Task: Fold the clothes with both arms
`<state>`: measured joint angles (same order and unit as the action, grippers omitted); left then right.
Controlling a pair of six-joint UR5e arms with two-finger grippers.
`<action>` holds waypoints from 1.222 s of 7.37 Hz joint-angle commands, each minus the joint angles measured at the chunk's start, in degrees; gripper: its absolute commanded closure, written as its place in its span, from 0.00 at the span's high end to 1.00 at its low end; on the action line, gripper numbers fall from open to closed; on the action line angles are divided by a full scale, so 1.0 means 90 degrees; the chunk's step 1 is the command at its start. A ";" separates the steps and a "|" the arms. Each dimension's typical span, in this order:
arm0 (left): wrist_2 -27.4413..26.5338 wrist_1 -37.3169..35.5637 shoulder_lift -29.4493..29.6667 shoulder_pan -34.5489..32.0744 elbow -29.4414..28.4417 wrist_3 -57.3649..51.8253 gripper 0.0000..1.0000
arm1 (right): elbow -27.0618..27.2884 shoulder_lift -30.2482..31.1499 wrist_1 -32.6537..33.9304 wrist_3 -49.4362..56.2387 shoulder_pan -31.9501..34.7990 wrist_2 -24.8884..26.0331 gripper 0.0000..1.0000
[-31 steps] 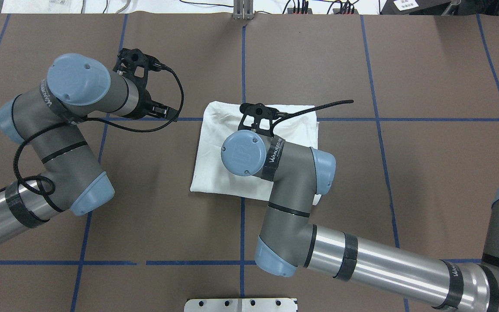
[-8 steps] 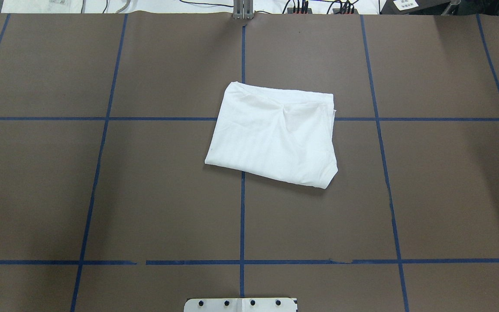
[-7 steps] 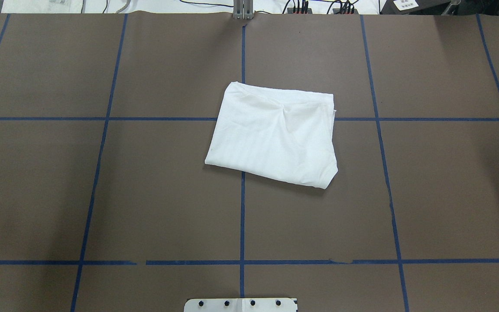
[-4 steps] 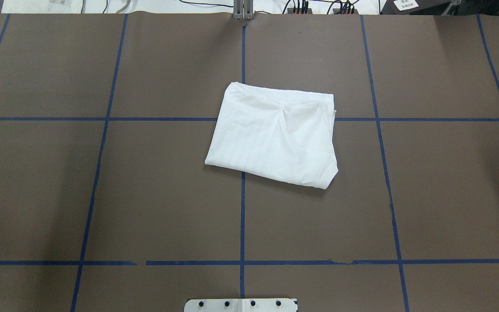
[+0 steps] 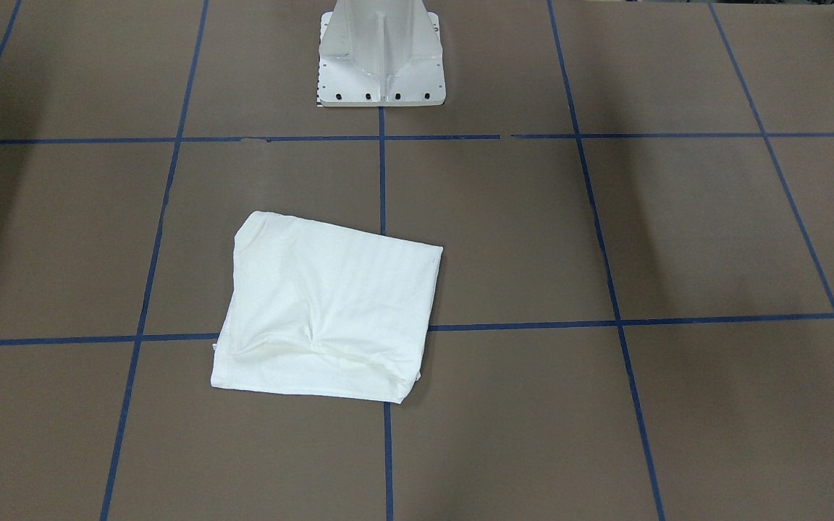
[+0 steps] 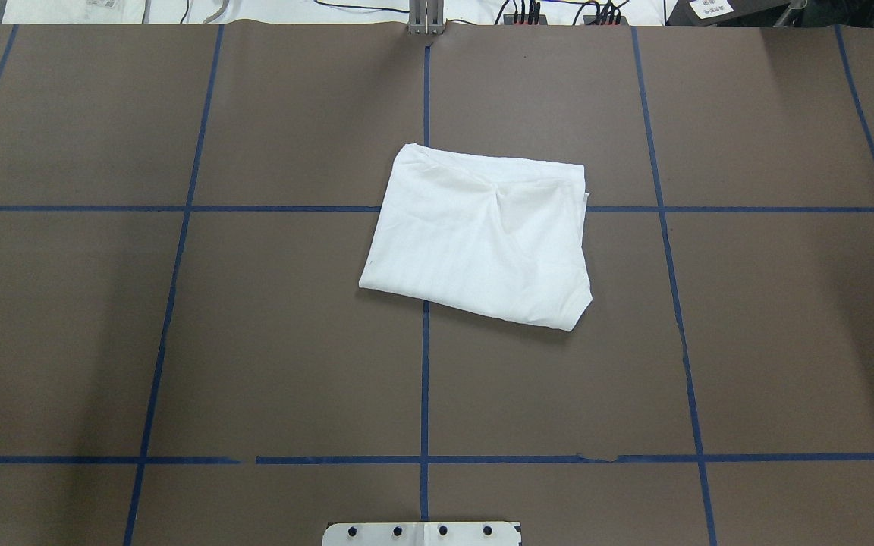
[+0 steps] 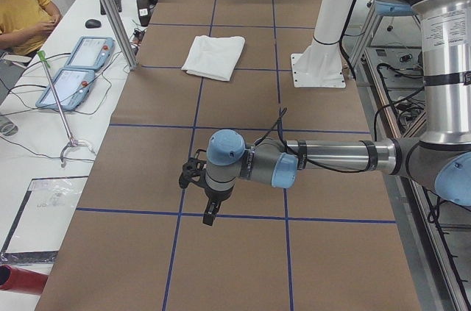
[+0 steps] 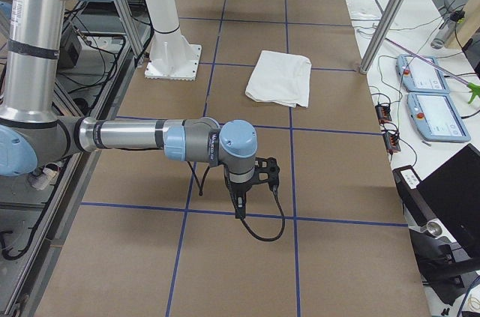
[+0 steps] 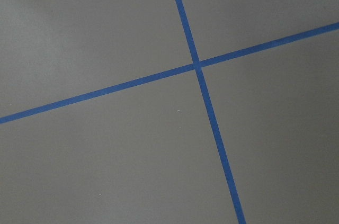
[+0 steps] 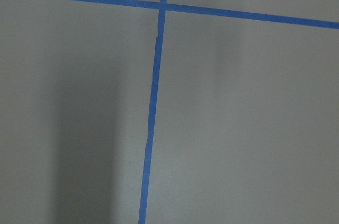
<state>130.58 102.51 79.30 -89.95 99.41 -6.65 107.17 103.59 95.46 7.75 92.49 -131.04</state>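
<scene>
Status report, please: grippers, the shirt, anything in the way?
Left gripper and right gripper over bare table toward its ends; open or shut unclear. T-shirt folded, mid-table, nothing gripping it. Nothing on or beside it.

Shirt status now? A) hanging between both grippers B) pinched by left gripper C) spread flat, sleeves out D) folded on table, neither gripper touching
D: the shirt lies folded in a compact rectangle on the table, while the left gripper and right gripper hang over bare table far from it.
</scene>
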 commanded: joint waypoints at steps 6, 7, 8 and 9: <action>0.0401 -0.1058 0.0086 -0.0006 0.0097 -0.0053 1.00 | -0.0102 0.0014 0.0018 0.0008 -0.0003 -0.0010 1.00; 0.0529 -0.1000 0.0057 -0.0006 0.0058 -0.0062 1.00 | -0.0111 0.0014 0.0018 -0.0002 -0.0003 -0.0019 1.00; 0.0511 -0.0960 0.0066 -0.0006 0.0029 -0.0072 1.00 | -0.0102 0.0004 0.0018 -0.0002 -0.0003 -0.0020 1.00; 0.0511 -0.0960 0.0076 -0.0006 0.0096 -0.0062 1.00 | -0.0130 -0.0035 -0.0078 -0.0021 0.0007 -0.0029 1.00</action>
<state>134.93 93.67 79.93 -90.00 99.96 -7.23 106.17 103.57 95.43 7.72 92.47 -131.22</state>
